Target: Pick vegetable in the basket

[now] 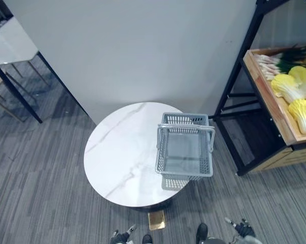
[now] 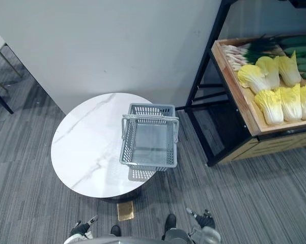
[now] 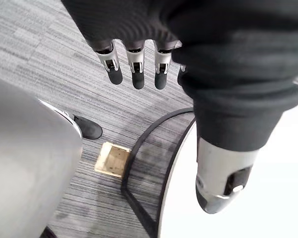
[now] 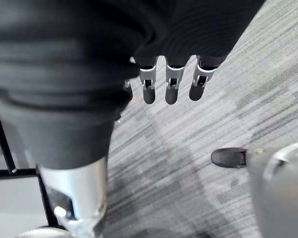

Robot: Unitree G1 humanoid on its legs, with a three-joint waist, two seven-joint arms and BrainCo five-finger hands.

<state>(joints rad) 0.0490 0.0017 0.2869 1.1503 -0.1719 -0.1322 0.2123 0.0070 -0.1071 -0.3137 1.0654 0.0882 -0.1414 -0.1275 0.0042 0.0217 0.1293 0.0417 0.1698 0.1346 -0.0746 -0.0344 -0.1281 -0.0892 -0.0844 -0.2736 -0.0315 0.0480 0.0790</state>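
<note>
An empty grey plastic basket [image 1: 185, 120] stands on the right part of a round white marble table [image 1: 119, 152], its handles up. The vegetables lie in a wooden tray [image 2: 235, 87] on a black rack to the right: yellow-green cabbages [image 2: 270, 104], green onions [image 2: 243, 53] and dark green vegetables at the back. My left hand [image 1: 123, 236] hangs low by the table's near edge, and its fingers [image 3: 135, 69] are straight and hold nothing. My right hand [image 1: 240, 229] hangs low on the right over the carpet, its fingers [image 4: 171, 87] also straight and empty.
A grey wall rises right behind the table. The rack's black legs [image 1: 229, 96] stand between table and tray. Another white table with thin chair legs [image 1: 10, 48] is at the far left. A brass floor plate [image 1: 156, 219] lies under the table's near edge. Grey carpet surrounds everything.
</note>
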